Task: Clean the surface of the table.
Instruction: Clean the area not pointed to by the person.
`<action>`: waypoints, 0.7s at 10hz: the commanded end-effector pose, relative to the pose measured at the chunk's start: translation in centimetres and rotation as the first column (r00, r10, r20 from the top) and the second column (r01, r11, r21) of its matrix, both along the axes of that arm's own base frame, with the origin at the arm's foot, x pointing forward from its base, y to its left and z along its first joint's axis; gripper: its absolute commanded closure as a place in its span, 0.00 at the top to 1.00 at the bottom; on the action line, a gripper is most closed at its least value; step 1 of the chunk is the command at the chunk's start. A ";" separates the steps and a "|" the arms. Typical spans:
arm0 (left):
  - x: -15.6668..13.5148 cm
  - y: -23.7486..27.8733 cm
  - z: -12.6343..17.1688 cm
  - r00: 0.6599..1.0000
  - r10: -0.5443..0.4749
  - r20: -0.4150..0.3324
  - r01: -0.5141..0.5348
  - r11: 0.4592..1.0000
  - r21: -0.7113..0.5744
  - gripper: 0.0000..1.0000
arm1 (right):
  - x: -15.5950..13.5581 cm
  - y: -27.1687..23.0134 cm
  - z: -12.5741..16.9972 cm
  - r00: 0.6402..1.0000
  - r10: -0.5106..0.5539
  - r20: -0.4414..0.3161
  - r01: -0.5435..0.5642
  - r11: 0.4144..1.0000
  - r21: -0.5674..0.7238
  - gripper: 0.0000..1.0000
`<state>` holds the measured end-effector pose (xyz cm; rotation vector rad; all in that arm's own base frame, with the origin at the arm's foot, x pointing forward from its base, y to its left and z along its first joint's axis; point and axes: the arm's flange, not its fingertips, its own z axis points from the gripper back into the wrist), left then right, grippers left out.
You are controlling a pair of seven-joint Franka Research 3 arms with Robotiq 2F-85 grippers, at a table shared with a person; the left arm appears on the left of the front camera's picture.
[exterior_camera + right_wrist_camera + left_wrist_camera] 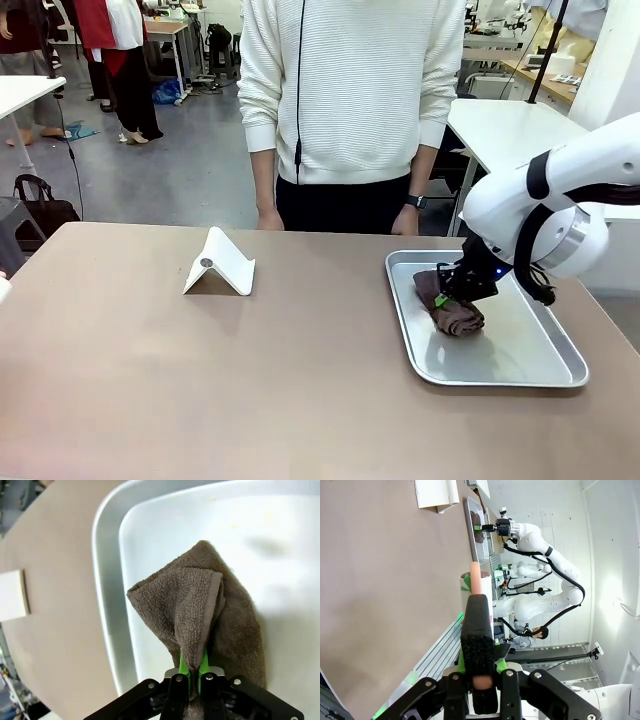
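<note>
right arm reaching down into tray | right jaws clamped on brown towel | left jaws closed on black object

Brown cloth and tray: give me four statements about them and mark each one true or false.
1. The brown cloth is inside the tray. True.
2. The right gripper has its fingers shut on the cloth. True.
3. The tray sits at the robot's left. False: it is at the right.
4. The white stand lies in the tray. False: it stands on the table, apart.
</note>
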<state>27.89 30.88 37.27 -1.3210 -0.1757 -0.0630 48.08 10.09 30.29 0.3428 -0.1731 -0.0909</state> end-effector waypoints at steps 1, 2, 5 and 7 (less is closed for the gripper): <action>-0.4 -0.4 0.2 1.000 -0.001 -0.001 0.001 1.000 0.005 0.22 | 1.5 -1.8 -0.5 0.995 -0.101 -0.009 0.100 0.994 -0.039 0.00; -0.4 -0.4 0.2 1.000 -0.001 -0.001 0.001 1.000 0.005 0.22 | 1.9 -3.3 -0.6 0.989 -0.144 -0.019 0.143 0.989 -0.042 0.00; -0.4 -0.4 0.2 1.000 -0.001 -0.001 0.001 1.000 0.005 0.22 | 2.4 -7.5 -1.0 0.967 -0.250 -0.048 0.249 0.968 -0.022 0.00; -0.4 -0.4 0.2 1.000 -0.001 -0.001 0.001 1.000 0.005 0.22 | 2.3 -9.9 -0.7 0.949 -0.308 -0.063 0.311 0.950 0.044 0.00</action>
